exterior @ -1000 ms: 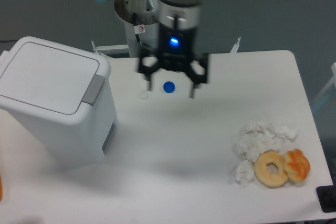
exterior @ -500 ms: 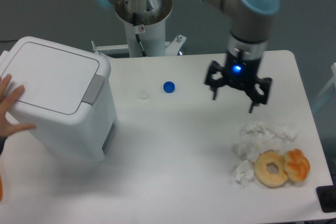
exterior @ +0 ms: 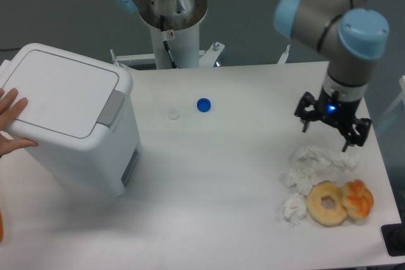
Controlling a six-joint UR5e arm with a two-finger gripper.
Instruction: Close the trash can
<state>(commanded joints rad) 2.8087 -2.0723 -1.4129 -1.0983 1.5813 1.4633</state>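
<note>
A white table (exterior: 228, 188) fills the view, with a grey wall behind it and my own pedestal (exterior: 172, 26) standing at the far edge, at about twelve o'clock.

My gripper (exterior: 325, 135) hangs over the table's right side, at roughly three o'clock from the centre, fingers spread apart and holding nothing, a blue light glowing on the body just above them. Directly below my fingers, toward five o'clock, lies a heap of crumpled white tissues (exterior: 310, 172). Touching the heap's lower edge is a pale ring doughnut (exterior: 327, 203), and right beside that, at its three o'clock, sits a smaller orange pastry (exterior: 358, 198). A dark object (exterior: 395, 240) shows at the table's bottom right corner, cut off by the frame, so I cannot tell what it is.

Well away at my nine o'clock, near the table's middle, a blue bottle cap (exterior: 203, 104) lies beside a small white cap (exterior: 173, 114).

Far to the left, at nine o'clock, stands the trash can (exterior: 69, 124), its flat lid down and the grey latch at its front rim. A person's hand (exterior: 12, 124) rests against its left side.
</note>
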